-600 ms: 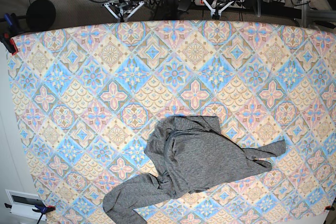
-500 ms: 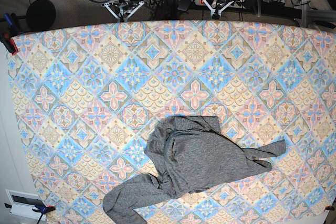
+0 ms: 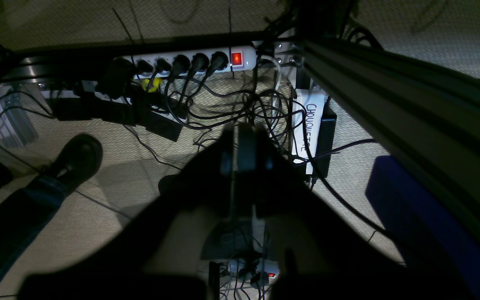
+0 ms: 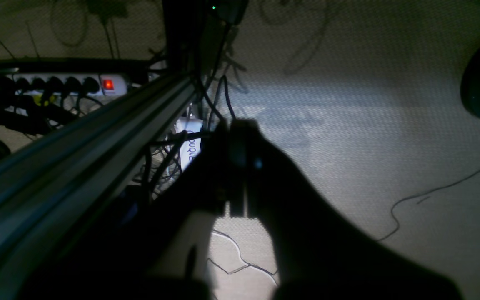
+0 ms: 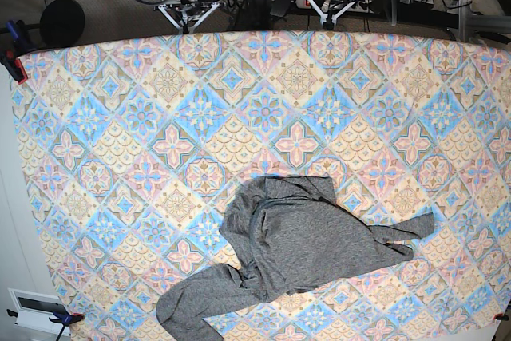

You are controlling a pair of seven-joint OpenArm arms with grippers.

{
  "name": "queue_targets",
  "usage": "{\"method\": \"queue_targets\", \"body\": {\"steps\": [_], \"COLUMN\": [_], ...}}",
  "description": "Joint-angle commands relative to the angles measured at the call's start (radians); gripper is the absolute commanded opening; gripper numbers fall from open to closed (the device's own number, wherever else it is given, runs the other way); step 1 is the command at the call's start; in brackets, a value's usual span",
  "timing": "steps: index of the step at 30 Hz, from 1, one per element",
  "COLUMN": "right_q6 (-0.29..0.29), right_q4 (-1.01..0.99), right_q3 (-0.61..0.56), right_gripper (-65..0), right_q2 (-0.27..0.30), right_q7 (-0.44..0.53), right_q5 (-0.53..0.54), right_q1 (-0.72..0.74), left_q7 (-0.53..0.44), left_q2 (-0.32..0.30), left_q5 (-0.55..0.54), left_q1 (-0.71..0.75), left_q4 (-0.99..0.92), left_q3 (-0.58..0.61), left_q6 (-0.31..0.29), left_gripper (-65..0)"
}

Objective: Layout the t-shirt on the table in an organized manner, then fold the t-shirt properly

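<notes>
Heathered dark-grey knit, the t-shirt point(image 5: 299, 245) lies crumpled on the bench point(image 5: 120, 141) near its front edge, right of centre, one long sleeve trailing toward the front-left and the other toward the right edge. Both arms sit parked beyond the far edge, off the cloth. The left tool point(image 3: 245, 155) and right tool point(image 4: 240, 155) are pinched together, holding nothing, above the cabled floor.

Beige woven carpet point(image 3: 111, 200) covers the dim floor, strewn with tangled black cables point(image 3: 231, 104). A white power strip with a glowing red switch point(image 3: 190, 62) lies along a dark metal rail, and a grey aluminium frame beam point(image 3: 402, 108) slants across.
</notes>
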Motion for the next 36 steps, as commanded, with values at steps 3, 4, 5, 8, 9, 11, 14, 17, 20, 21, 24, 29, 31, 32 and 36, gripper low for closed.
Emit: {"method": "queue_targets", "body": {"steps": [3,4,5,8,9,11,14,17,20,21,24,29,31,32,36], "right_q6": [0.001,0.001,0.001,0.001,0.001,0.001,0.001,0.001,0.001,0.001,0.001,0.001,0.001,0.001,0.001], "right_q4": [0.007,0.007,0.007,0.007,0.007,0.007,0.007,0.007,0.007,0.007,0.007,0.007,0.007,0.007,0.007], "right_q3": [-0.003,-0.003,-0.003,-0.003,-0.003,-0.003,-0.003,-0.003,-0.003,-0.003,-0.003,-0.003,-0.003,-0.003,-0.003], "right_gripper": [-65.0,-65.0,-65.0,-65.0,-65.0,-65.0,-65.0,-65.0,-65.0,-65.0,-65.0,-65.0,-65.0,-65.0,-65.0], "right_q2": [-0.002,-0.002,-0.002,-0.002,-0.002,-0.002,-0.002,-0.002,-0.003,-0.005,-0.009,-0.011,-0.013,-0.013,-0.013], "right_q7": [0.013,0.013,0.013,0.013,0.013,0.013,0.013,0.013,0.013,0.013,0.013,0.013,0.013,0.013,0.013], "right_q5": [0.0,0.0,0.0,0.0,0.0,0.0,0.0,0.0,0.0,0.0,0.0,0.0,0.0,0.0,0.0], "right_q1": [0.003,0.003,0.003,0.003,0.003,0.003,-0.003,-0.014,-0.016,-0.016,-0.017,-0.017,-0.017,-0.017,-0.019], "left_q7": [-0.009,-0.009,-0.009,-0.009,-0.009,-0.009,-0.009,-0.009,-0.009,-0.009,-0.009,-0.009,-0.009,-0.009,-0.009], "left_q2": [0.001,0.001,0.001,0.001,0.001,0.002,0.004,0.004,0.004,0.004,0.004,0.004,0.004,0.004,0.004], "left_q5": [0.001,0.001,0.001,0.001,0.001,0.001,0.001,0.001,0.001,0.001,0.001,0.001,0.001,0.001,0.001], "left_q1": [0.001,0.001,0.001,0.001,0.001,0.001,0.002,0.004,0.004,0.004,0.004,0.004,0.005,0.005,0.005], "left_q4": [0.004,0.004,0.004,0.004,0.004,0.004,0.004,0.005,0.005,0.005,0.005,0.002,0.002,0.002,0.002], "left_q3": [-0.001,-0.001,-0.001,-0.001,-0.001,-0.001,-0.001,-0.001,-0.001,-0.001,-0.001,-0.001,-0.001,-0.001,-0.001], "left_q6": [0.003,0.003,0.003,0.003,0.003,0.003,0.003,0.003,0.003,0.003,0.003,0.003,0.003,0.003,0.003], "left_gripper": [-65.0,-65.0,-65.0,-65.0,-65.0,-65.0,-65.0,-65.0,-65.0,-65.0,-65.0,-65.0,-65.0,-65.0,-65.0]}}
